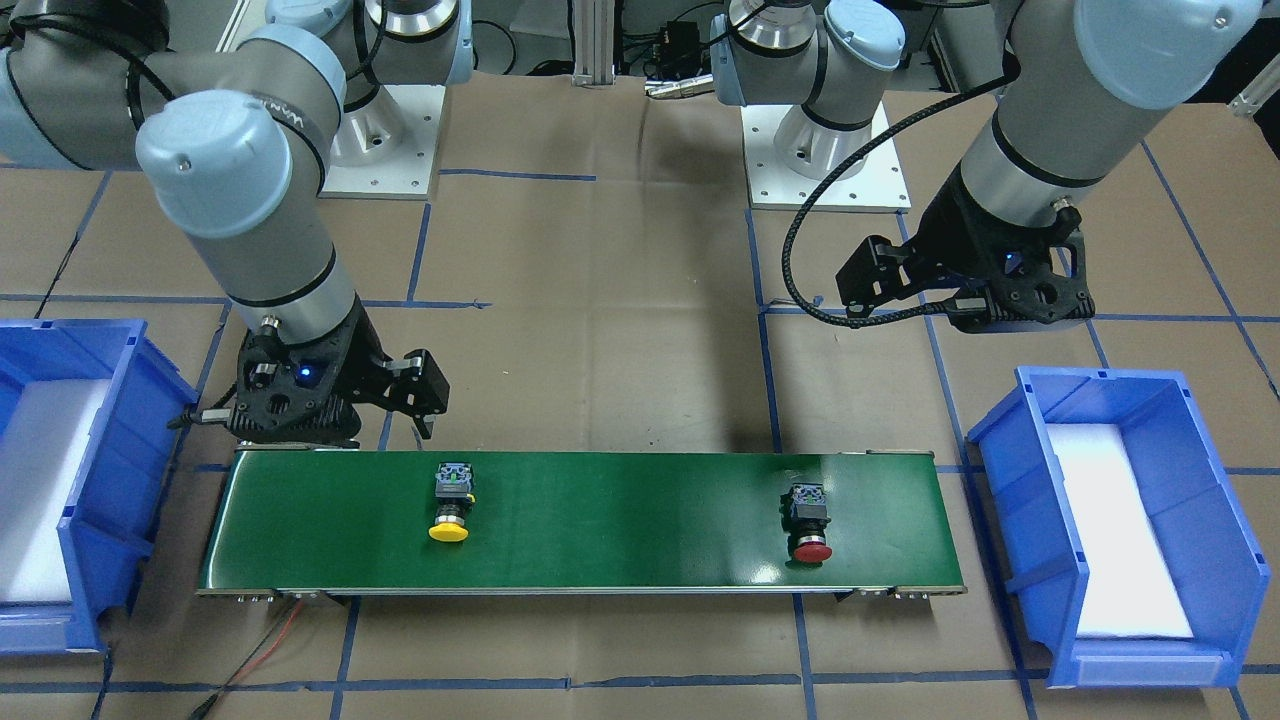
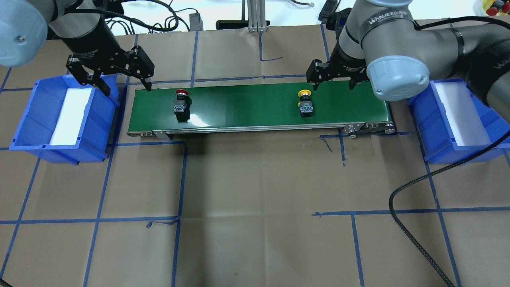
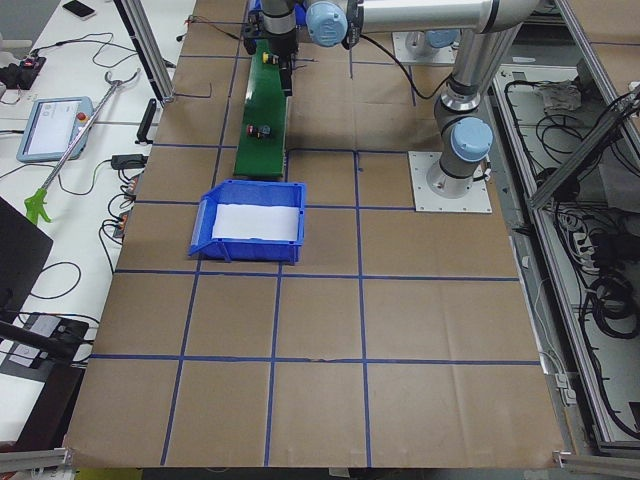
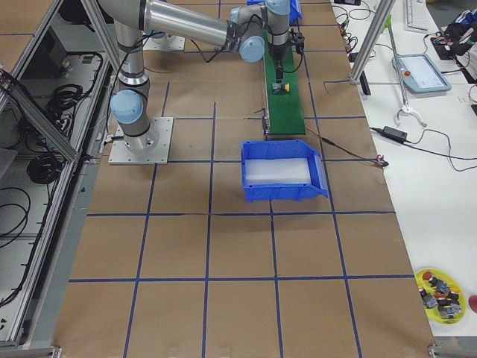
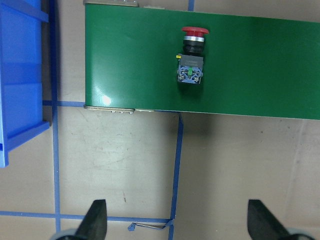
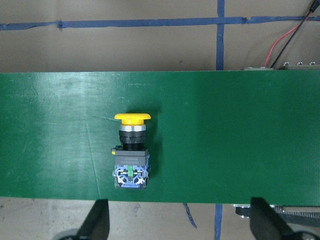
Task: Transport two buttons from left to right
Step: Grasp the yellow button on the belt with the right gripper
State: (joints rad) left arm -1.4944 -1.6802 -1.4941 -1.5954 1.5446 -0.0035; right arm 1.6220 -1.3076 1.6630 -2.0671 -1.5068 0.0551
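Bins: one blue bin [image 2: 28,113] is sitting off the left end of the green belt [image 2: 247,107], a second blue bin [image 2: 427,127] off its right end. Each is holding a white foam liner, the left one [image 2: 71,115] and the right one [image 2: 462,115].

Surroundings: the belt is lying on a tabletop [image 2: 259,199] papered brown and gridded with blue tape. A black cable [image 2: 414,191] is trailing across the tabletop's right side. A thin red wire [image 1: 270,640] is running out from the belt's right end.

Buttons: the red button [image 2: 181,105] is lying on its side near the belt's left end, and the yellow button [image 2: 305,103] toward the right end. Both caps are pointing at the far edge.

Grippers: the left gripper [image 2: 128,88] is hanging with fingers spread over the tabletop off the belt's near edge, the red button lying to its right, apart. The right gripper [image 2: 334,83] is hanging with fingers spread over the belt's near edge, the yellow button lying just to its left, untouched.
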